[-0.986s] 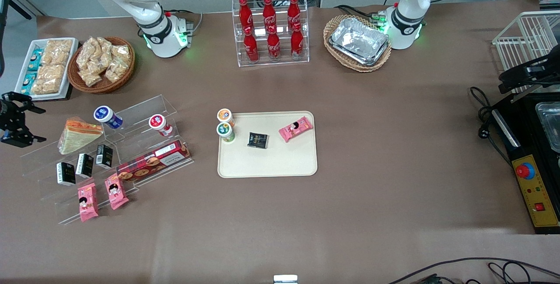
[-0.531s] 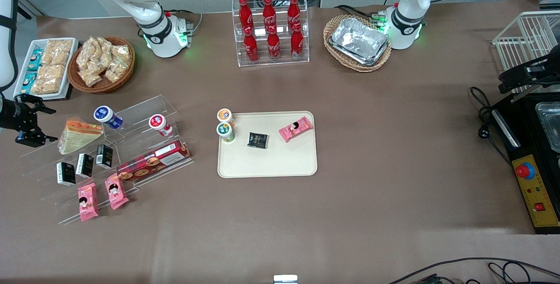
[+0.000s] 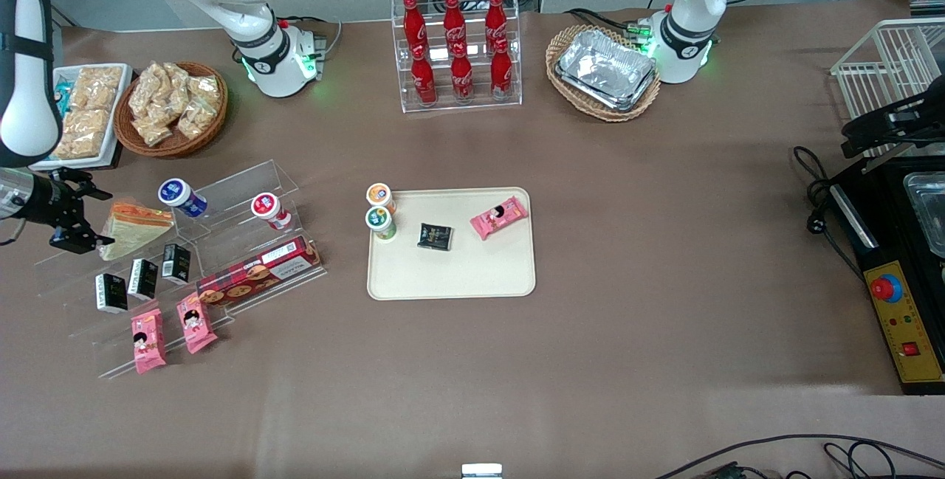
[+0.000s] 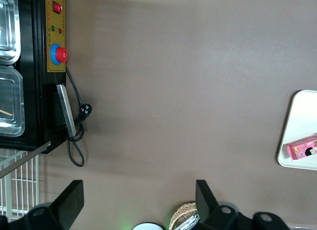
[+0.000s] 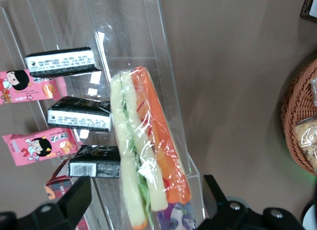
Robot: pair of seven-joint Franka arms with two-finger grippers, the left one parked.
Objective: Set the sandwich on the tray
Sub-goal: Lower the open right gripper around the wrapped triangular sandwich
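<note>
The working arm was glossy white, built of rounded tube-like segments with black bands at the joints. Its base (image 3: 277,58) was a white dome ringed in black, with a green light glowing low on it and thin cables trailing off. Just above the hand (image 3: 81,217) the wrist turned grey, then matte black. The hand itself was black — two slim, angular fingers (image 5: 77,200) standing spread apart, with round screw heads set in its body.
</note>
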